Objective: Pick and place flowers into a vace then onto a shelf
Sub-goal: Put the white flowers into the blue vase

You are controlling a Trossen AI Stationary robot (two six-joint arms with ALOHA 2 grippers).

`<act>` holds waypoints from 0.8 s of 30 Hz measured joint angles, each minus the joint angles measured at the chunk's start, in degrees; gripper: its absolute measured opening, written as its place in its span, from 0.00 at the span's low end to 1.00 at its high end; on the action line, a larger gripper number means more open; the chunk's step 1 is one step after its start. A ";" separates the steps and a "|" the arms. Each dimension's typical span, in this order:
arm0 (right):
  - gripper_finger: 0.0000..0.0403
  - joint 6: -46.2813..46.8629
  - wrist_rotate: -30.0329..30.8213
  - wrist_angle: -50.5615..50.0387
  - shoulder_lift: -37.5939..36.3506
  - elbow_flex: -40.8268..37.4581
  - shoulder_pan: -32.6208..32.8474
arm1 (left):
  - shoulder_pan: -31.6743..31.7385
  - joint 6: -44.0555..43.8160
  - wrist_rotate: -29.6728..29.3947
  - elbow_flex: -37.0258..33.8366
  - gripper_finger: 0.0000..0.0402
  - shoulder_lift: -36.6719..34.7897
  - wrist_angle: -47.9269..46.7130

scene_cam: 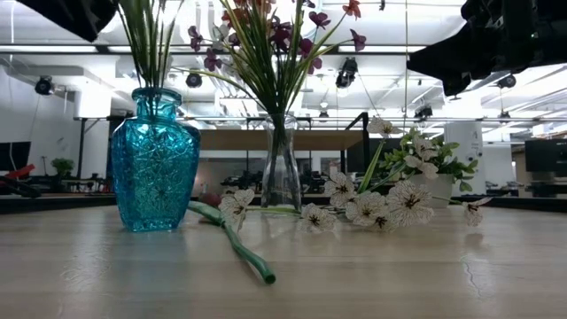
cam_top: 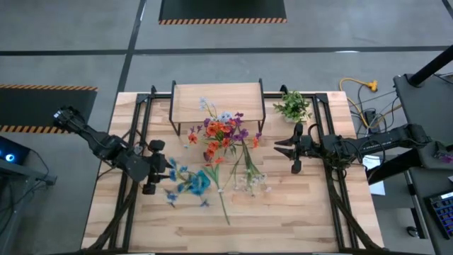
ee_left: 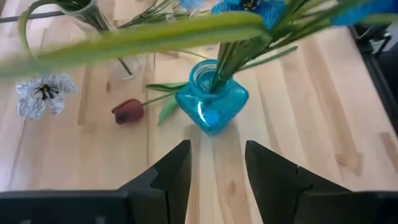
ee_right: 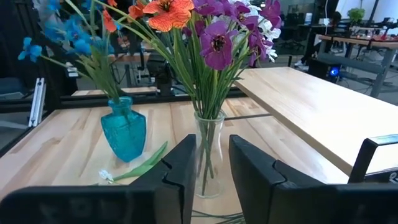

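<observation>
**Two vases filled, both grippers off them**

Left gripper (ee_left: pixel 214 171): fingers apart, nothing btwn them, blue vase (ee_left: pixel 211 106) just ahead of the tips, upright on the table (ee_left: pixel 298 112), blue flowers (cam_top: pixel 185 182) in it. Right gripper (ee_right: pixel 211 171): fingers parted, empty, clear vase (ee_right: pixel 208 152) just beyond the gap, holding orange & purple flowers (ee_right: pixel 211 31). Btwn the two grippers, white-bloom stems (cam_top: pixel 248 180) lie loose on the table. Farther off, past both vases, the shelf (cam_top: pixel 218 101) stands w/ nothing on top.
</observation>
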 joint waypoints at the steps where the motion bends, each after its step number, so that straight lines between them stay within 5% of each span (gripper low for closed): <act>1: 0.22 0.00 -0.15 0.00 0.00 0.00 0.00 | -0.20 -0.14 0.01 0.00 0.33 -0.44 0.00; 11: 0.30 -1.03 -7.54 2.00 1.48 1.34 0.02 | -1.34 -1.73 0.09 -2.37 0.33 -4.71 -0.62; 24: 0.53 -19.12 -7.02 -25.45 22.78 25.91 0.02 | -1.34 -1.73 -0.01 -3.08 0.33 -5.89 -0.50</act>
